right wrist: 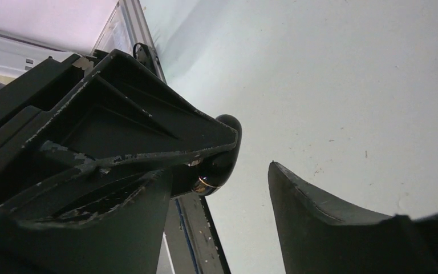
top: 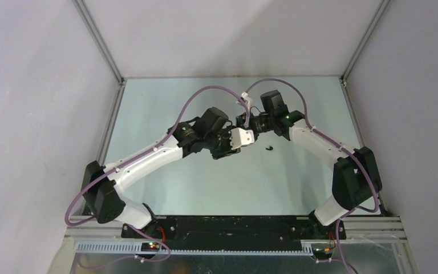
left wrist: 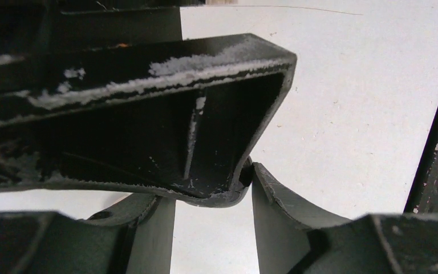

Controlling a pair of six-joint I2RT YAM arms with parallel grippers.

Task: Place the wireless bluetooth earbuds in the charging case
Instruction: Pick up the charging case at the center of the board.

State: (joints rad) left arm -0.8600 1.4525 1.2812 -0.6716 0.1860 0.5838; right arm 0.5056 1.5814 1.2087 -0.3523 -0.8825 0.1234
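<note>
Case between left gripper's fingers

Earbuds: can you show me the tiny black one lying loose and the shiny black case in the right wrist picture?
loose black earbud (top: 270,148): top view, its tiny dark body.
shiny black case (right wrist: 223,149): right wrist view, its rounded body.

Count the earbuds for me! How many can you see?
1. A loose black earbud lies on the table; the black case sits between the fingers of the left gripper, seen by the right wrist camera. More may be hidden.
</note>
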